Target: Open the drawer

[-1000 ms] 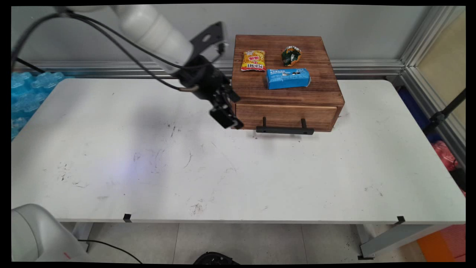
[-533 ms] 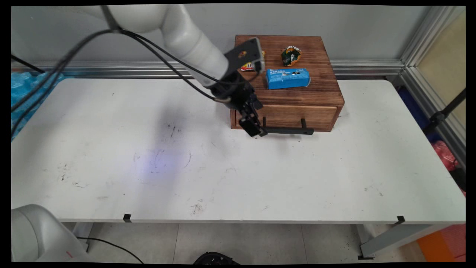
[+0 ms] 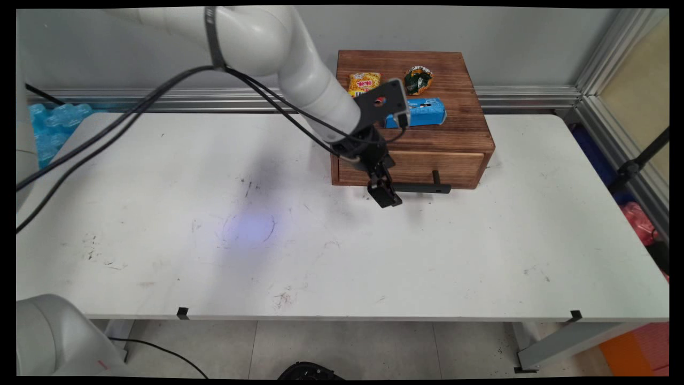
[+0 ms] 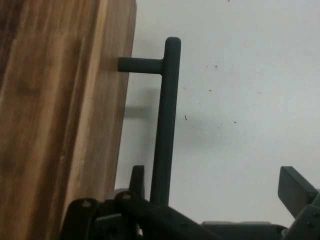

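Only the main view takes in the whole wooden drawer box [image 3: 411,120] right of centre in the upper frame on the white tabletop [image 3: 320,240], with a yellow snack packet [image 3: 364,82], a dark green wrapper [image 3: 417,79] and a blue packet [image 3: 425,111] on its lid. Up close, the hand view shows the black drawer handle [image 4: 165,120] running up from the bottom centre. The tool [image 3: 386,199] is open wide, one finger [image 4: 295,190] at lower right, the bar between its fingers, untouched as far as shows.

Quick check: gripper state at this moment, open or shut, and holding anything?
Black two-finger gripper: open, holding nothing; its jaws stand either side of the wooden drawer box's black bar handle, not clamped on it.
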Controlling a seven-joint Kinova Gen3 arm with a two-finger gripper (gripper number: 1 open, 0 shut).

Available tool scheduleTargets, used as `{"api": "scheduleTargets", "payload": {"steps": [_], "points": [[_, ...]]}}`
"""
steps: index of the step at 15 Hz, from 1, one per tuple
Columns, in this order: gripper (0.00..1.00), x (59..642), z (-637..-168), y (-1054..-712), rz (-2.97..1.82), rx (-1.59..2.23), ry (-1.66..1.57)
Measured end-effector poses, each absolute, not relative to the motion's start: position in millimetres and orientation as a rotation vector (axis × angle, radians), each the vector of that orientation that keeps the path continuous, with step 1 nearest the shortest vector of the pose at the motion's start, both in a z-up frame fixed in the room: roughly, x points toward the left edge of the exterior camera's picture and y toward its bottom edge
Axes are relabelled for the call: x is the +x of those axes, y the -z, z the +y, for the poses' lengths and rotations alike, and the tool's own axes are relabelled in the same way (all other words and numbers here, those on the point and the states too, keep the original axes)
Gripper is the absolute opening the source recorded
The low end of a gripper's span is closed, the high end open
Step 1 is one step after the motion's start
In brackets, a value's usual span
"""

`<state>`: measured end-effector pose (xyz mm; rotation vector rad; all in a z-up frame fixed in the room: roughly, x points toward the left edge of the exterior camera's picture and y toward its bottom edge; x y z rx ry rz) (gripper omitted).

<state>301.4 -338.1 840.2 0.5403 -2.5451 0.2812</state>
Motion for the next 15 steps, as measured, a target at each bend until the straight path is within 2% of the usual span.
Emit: {"api": "scheduleTargets", "payload": {"steps": [15], "points": [[1.00, 261.3, -352.8, -782.8, -2.630, 0.532, -0.308]]}}
